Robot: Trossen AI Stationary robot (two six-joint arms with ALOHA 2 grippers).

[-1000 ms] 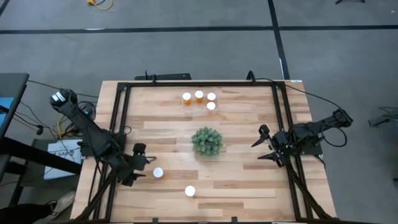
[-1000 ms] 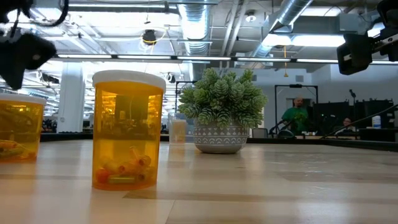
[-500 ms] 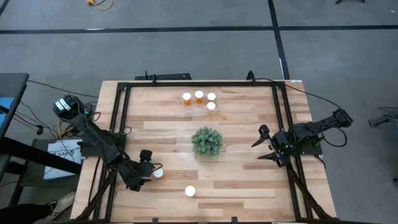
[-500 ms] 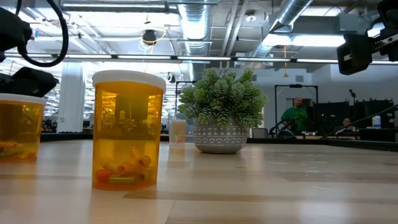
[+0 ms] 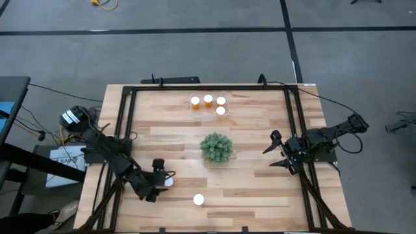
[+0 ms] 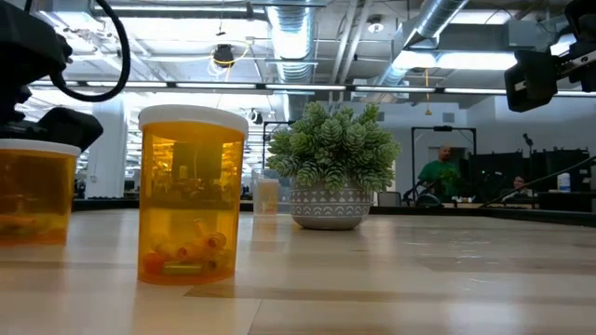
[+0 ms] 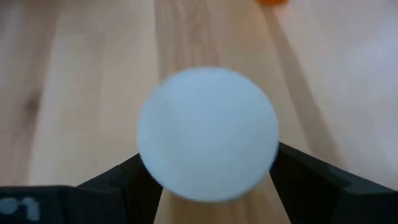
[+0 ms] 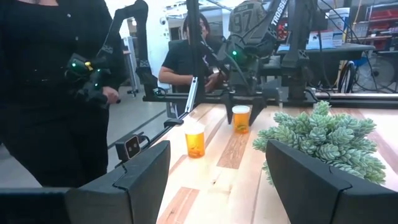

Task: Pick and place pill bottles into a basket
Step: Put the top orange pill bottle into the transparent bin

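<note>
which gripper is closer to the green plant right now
Right, though not by much. The left gripper is low over a pill bottle toward the plant's front-left; the right gripper waits a little nearer on its right.

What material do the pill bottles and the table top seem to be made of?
Pill bottles: likely plastic; orange see-through walls show the pills inside, with matte white caps. Table top: apparently wood, in pale planks with visible grain and a smooth finish.

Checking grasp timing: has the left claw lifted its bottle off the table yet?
No. In the low view that bottle stands on the table, with the left claw open around its cap.
</note>
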